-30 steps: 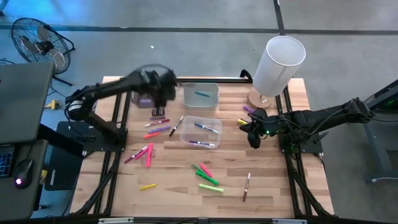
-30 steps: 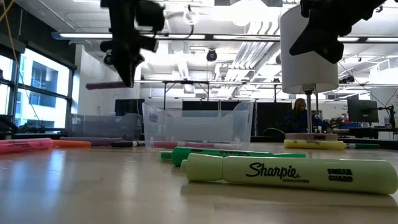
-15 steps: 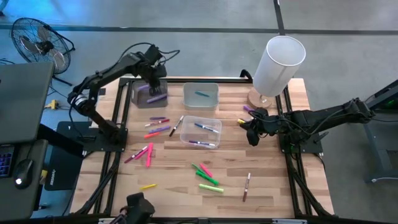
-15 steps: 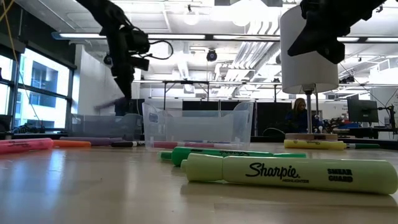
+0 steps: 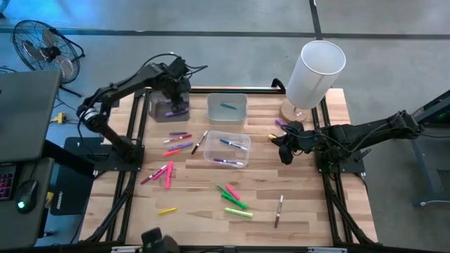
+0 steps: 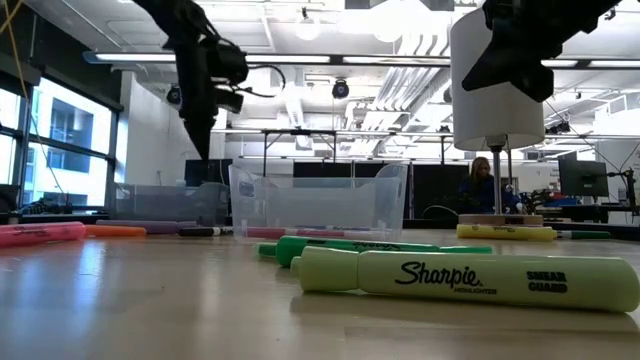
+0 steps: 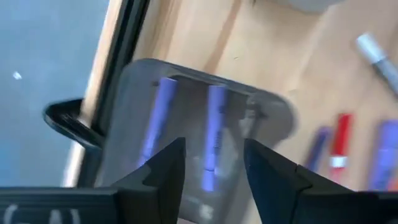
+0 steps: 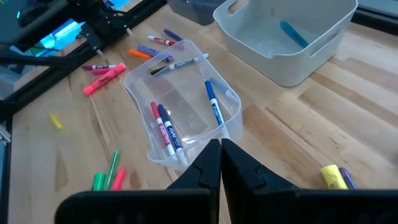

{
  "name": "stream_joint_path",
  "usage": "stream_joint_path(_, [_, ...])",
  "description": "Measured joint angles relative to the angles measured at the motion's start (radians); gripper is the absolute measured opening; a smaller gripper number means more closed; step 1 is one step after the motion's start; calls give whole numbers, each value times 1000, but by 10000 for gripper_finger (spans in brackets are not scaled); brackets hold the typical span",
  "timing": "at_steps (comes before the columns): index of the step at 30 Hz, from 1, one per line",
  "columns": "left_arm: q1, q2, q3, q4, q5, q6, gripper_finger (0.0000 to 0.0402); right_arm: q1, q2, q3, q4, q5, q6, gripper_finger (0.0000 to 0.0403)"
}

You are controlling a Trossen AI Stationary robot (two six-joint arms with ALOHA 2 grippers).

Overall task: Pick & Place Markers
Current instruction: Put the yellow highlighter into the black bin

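Upper left of the high view: the left hand (image 5: 176, 90) hangs over the grey bin (image 5: 169, 109), fingers parted and empty. A second ago it carried a purple marker; now purple markers (image 7: 214, 137) lie inside the bin. One delivered; many remain on the bench (image 5: 197, 211). Right hand (image 5: 284, 152) waits pinched shut.

Bench (image 5: 309, 211), pale wood planks, dark frame rails. Directly on it, placed from the clear bin (image 5: 226, 148) at centre: grey bin (image 5: 227, 108) just behind; smaller grey bin (image 5: 169, 107) behind-left; loose markers (image 5: 176, 144) left; green and pink markers (image 5: 235, 199) in front; white cylinder stand (image 5: 293, 111) behind-right, apparently wooden-based.
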Motion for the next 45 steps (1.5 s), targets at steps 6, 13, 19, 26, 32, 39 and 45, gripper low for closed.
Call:
stream_joint_path(6, [-145, -92, 0, -84, 87, -237, 56, 0, 0, 0, 0, -3, -72, 5])
stream_joint_path(13, [-404, -210, -36, -32, 144, -391, 20, 0, 0, 0, -1, -7, -82, 1])
stream_joint_path(19, [-596, -323, -245, 157, 143, -536, 4, -1, 6, 0, -8, -7, -107, 0])
stream_joint_path(26, [-733, -440, -527, 378, 139, -718, 2, -17, 91, 52, -109, -15, -108, 0])
stream_joint_path(32, [-799, -505, -664, 506, 94, -804, 1, -74, 265, 222, -363, -60, -132, 0])
stream_joint_path(39, [-798, -511, -671, 567, 88, -824, 0, -188, 470, 360, -692, -121, -159, 6])
stream_joint_path(45, [-798, -511, -671, 598, 88, -823, 0, -283, 579, 360, -724, -176, -263, 49])
